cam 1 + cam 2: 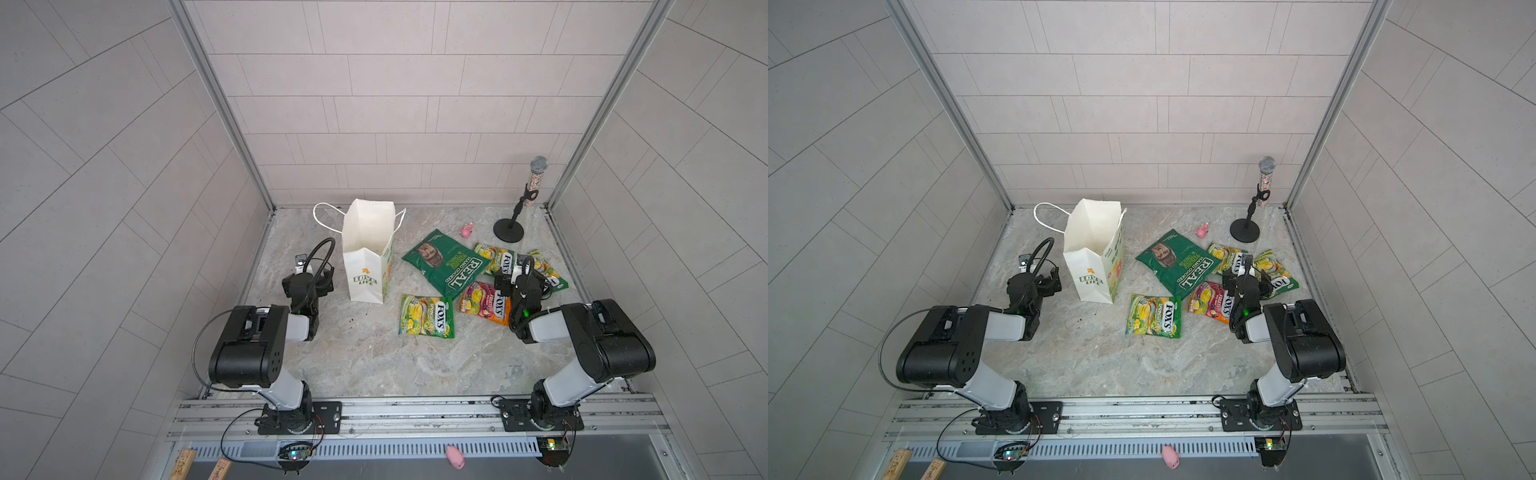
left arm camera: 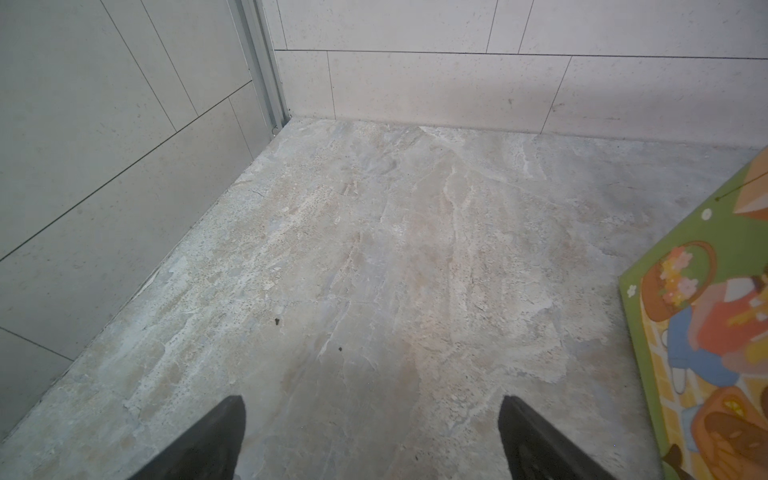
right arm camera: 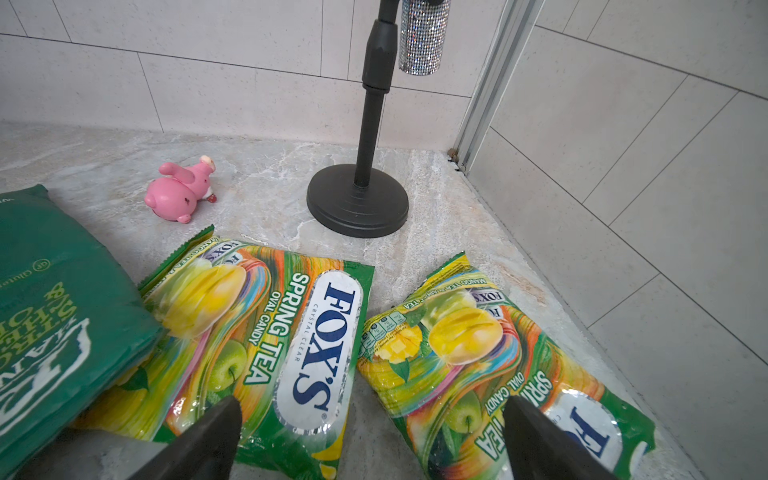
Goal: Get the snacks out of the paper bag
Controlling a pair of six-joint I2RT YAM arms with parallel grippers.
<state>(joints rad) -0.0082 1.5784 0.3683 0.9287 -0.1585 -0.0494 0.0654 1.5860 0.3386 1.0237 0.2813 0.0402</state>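
Snacks (image 1: 446, 266), right of centre, are judged light and slippery, best pinched at sealed edges. Left gripper (image 2: 370, 419) and right gripper (image 3: 370, 419) are spread wide, empty.

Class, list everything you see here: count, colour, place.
paper bag: one, white, upright, back left.
crisp bag: one, dark green, centre.
yellow-green candy bags: three, one front centre, two right.
red candy bag: one, red-pink-orange, beside crisp bag.
microphone stand: one, black, back right.
pink toys: two, one near microphone stand, one on front ledge.
wooden pieces: two, tan, front left edge.
left end effector: one, black, open, beside paper bag.
right end effector: one, black, open, over candy bags.
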